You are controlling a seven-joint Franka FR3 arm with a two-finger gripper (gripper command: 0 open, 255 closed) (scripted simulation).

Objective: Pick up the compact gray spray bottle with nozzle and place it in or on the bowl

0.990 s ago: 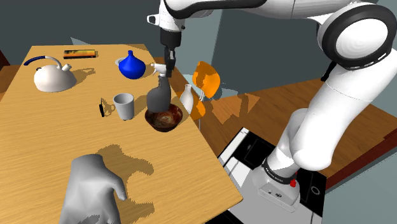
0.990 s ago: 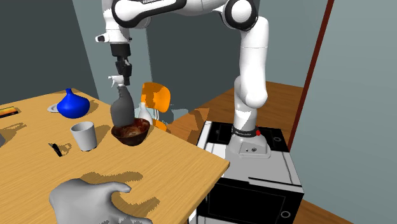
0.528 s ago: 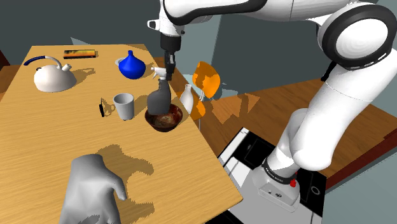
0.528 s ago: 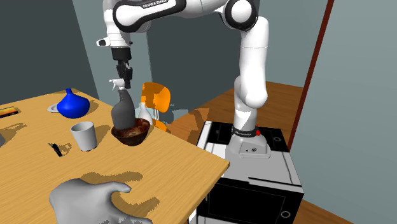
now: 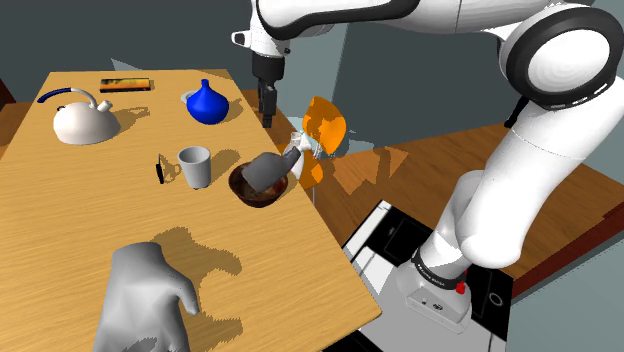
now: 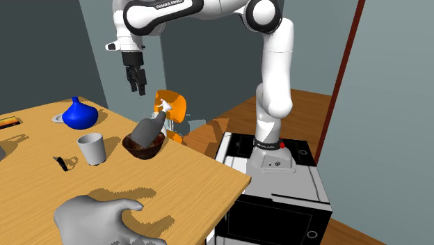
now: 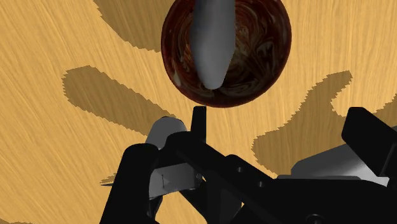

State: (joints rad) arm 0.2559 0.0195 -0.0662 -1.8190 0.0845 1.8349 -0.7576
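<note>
- The gray spray bottle is seen lying tilted in the dark brown bowl, with its nozzle end leaned over the bowl's rim.
- The fingers are spread and nothing is pinched; the gripper is held above the bowl, apart from it.
- The placing step is judged complete; only a clean lift away from the bowl is called for, with the bottle left unnudged.

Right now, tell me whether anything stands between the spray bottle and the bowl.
Nothing visible does: the gray spray bottle already lies tilted in the dark bowl; the open claw hangs above it, apart.
</note>
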